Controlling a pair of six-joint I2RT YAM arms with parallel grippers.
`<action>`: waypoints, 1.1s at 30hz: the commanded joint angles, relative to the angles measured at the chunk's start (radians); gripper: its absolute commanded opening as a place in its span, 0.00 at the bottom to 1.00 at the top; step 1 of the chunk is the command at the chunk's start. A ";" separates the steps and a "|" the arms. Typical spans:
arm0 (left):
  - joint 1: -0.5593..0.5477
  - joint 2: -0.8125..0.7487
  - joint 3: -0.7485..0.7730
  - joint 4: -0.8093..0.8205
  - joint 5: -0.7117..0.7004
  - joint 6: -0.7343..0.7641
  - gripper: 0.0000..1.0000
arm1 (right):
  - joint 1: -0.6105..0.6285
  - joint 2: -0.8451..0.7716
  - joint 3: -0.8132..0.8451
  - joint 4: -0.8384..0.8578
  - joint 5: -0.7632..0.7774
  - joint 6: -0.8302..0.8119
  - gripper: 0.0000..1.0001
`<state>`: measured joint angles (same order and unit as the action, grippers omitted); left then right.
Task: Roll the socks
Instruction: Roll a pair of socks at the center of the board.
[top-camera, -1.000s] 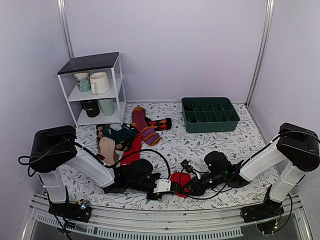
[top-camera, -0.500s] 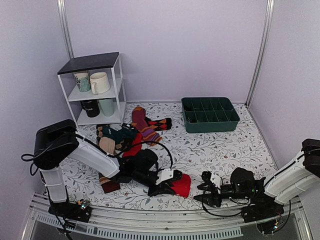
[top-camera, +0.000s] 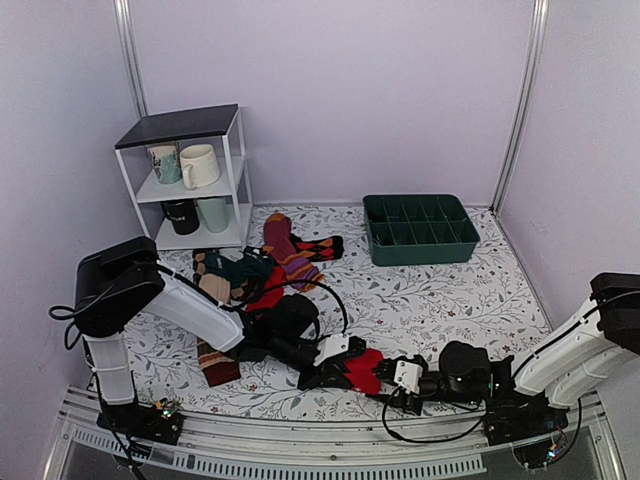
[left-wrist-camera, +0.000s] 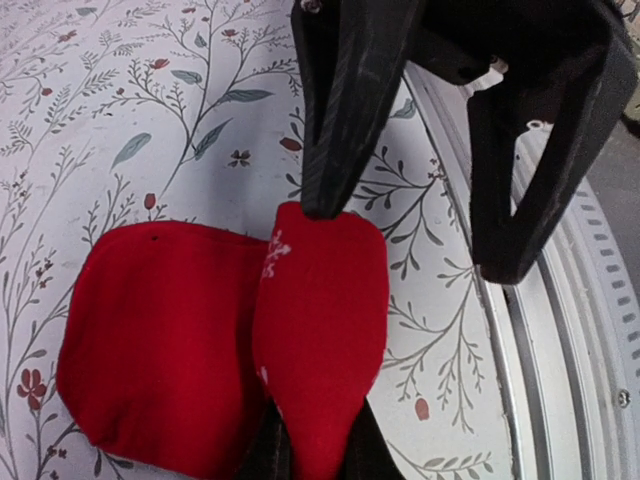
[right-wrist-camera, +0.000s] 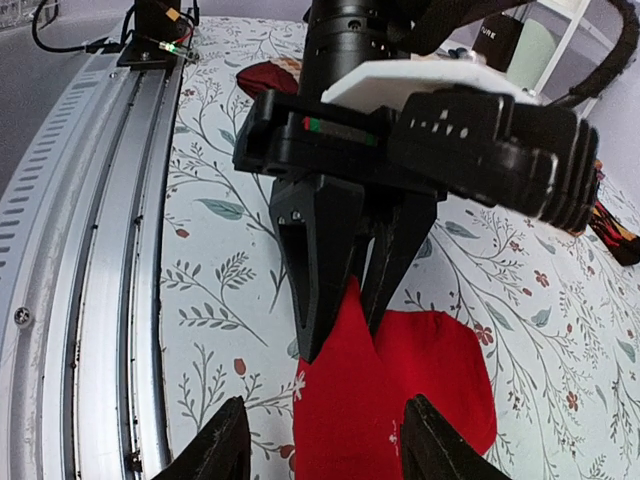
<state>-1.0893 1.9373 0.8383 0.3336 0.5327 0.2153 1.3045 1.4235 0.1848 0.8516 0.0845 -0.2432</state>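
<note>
The socks (left-wrist-camera: 180, 340) are lying folded between the two pincers, a raised flap reaching up to the left pincer (left-wrist-camera: 411, 242). That pincer is standing nearly closed, pinching the flap. The right pincer (right-wrist-camera: 325, 400) is gaping, straddling the red cloth without squeezing. I judge the left should be pinning the flap while the right is closing and turning it evenly. Well beyond both pincers a green tray (top-camera: 420, 254) is sitting, its compartments looking bare; past the left pincer, mugs (top-camera: 198, 165) are standing on a shelf (top-camera: 185, 125)
</note>
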 joint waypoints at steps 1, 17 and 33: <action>0.002 0.089 -0.037 -0.228 -0.043 -0.012 0.00 | 0.009 0.052 0.023 -0.053 0.027 0.032 0.52; 0.006 0.097 -0.033 -0.226 -0.048 -0.016 0.00 | 0.009 0.163 0.061 -0.138 0.053 0.186 0.45; 0.006 0.094 -0.037 -0.219 -0.058 -0.017 0.00 | 0.021 0.227 0.104 -0.254 0.099 0.322 0.22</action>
<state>-1.0843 1.9453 0.8486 0.3275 0.5465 0.2047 1.3220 1.5852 0.2691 0.7532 0.2123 0.0139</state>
